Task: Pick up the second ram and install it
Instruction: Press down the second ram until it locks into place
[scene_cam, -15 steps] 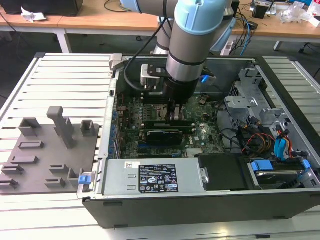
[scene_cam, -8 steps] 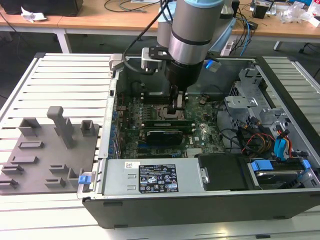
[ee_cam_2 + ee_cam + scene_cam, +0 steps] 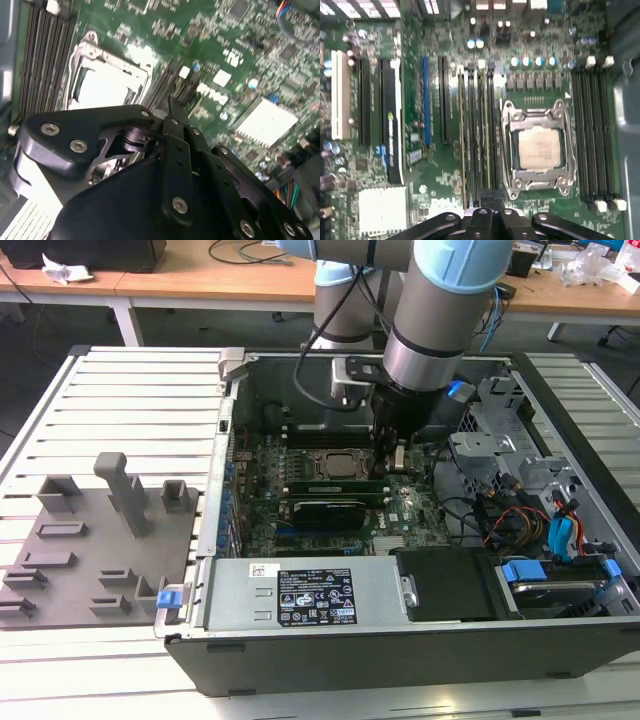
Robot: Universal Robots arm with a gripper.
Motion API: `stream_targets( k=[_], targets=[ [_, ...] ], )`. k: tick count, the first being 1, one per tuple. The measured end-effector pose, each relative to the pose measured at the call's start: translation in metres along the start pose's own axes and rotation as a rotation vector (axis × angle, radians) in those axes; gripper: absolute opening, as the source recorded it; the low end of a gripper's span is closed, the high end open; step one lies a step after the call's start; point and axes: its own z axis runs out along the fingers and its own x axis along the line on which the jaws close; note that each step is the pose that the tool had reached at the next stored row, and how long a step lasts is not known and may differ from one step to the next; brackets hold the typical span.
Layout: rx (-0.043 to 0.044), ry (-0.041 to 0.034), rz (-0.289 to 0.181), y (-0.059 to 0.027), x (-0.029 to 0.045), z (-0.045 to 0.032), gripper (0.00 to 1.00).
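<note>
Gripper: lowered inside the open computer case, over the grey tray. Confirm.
Wrong in one respect: the exterior view shows the gripper lowered inside the open computer case, over the green motherboard. The grey tray lies outside the case.

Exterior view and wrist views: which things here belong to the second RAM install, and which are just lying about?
Job in hand:
gripper, low over the memory slots
second ram, apparently the thin green strip standing edge-on in those slots
motherboard

Lying about:
grey tray, on the exterior view's left
CPU socket
drive cables
black expansion card
</note>
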Motion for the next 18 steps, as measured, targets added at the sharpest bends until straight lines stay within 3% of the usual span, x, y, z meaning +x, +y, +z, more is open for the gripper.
stream_targets(
  k=[3, 5, 8, 10, 15, 18],
  targets=[
    [0.0000, 0.0008, 0.000, -0.0014, -0.0005, 0.0100, 0.11],
    [-0.0001, 0.0005, -0.001, -0.0015, -0.0005, 0.0118, 0.11],
    [0.0008, -0.0002, 0.000, -0.0006, -0.0009, 0.0042, 0.11],
    [0.0062, -0.0009, -0.001, 0.0166, 0.0001, 0.0050, 0.11],
    [0.0127, -0.0021, -0.001, 0.0438, 0.0014, 0.0071, 0.11],
    [0.0203, -0.0034, -0.002, 0.0749, 0.0031, 0.0102, 0.11]
  ],
)
